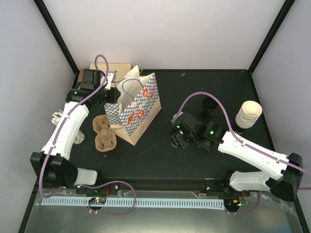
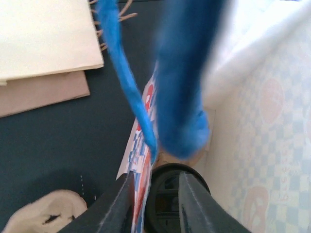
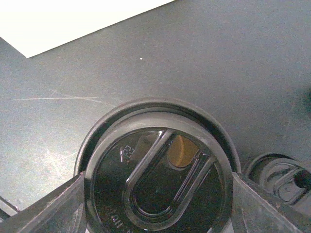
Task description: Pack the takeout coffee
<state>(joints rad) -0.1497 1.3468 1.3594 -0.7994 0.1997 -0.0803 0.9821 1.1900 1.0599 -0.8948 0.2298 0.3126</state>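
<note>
The takeout coffee shows only as its round black lid [image 3: 158,184], which fills the right wrist view; the cup beneath is hidden. My right gripper [image 3: 158,206] is shut on it, one finger against each side of the lid. In the top view that gripper [image 1: 179,137] is raised well above the mat, right of the blue-checked paper bag [image 1: 138,109]. My left gripper [image 1: 111,92] is at the bag's far left rim. In its wrist view the jaws [image 2: 155,196] stand open astride the bag's wall [image 2: 144,145], which lies against the left finger. A black round lid [image 2: 167,201] lies deeper inside.
A cardboard cup carrier [image 1: 104,133] lies left of the bag. A stack of cream cups [image 1: 248,114] and loose black lids [image 1: 210,104] stand at the right. Flat paper bags [image 1: 112,68] lie at the back left. Another lid [image 3: 277,174] sits beside the held one.
</note>
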